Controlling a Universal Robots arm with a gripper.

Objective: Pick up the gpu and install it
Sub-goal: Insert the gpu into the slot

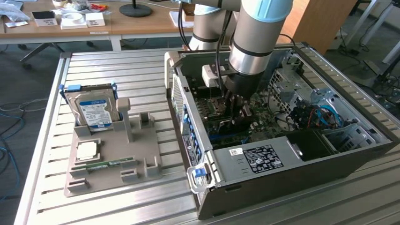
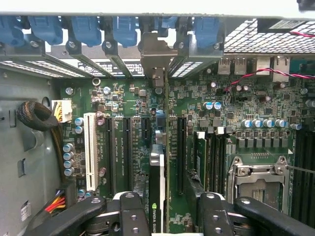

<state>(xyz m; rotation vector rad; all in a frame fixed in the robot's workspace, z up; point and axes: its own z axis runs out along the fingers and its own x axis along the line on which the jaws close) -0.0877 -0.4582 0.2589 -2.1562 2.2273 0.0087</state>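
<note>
In the exterior view, the arm's black tool (image 1: 239, 108) reaches down inside the open grey metal computer case (image 1: 325, 161) on the slatted tabletop (image 1: 106, 206), over the motherboard. This looks like the install step.

In the wrist view, the tool's fingers (image 2: 132, 216) are open on either side of the thin gpu card with its black face (image 2: 157, 189), standing edge-on above the green motherboard (image 2: 206, 98), its pale bracket toward the rear slots. Seating calls for exact alignment with a slot.

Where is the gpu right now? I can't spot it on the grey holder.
The thin green gpu card with black heatsink stands edge-on between the claw's fingers, inside the open computer case, over the motherboard's black slots.
</note>
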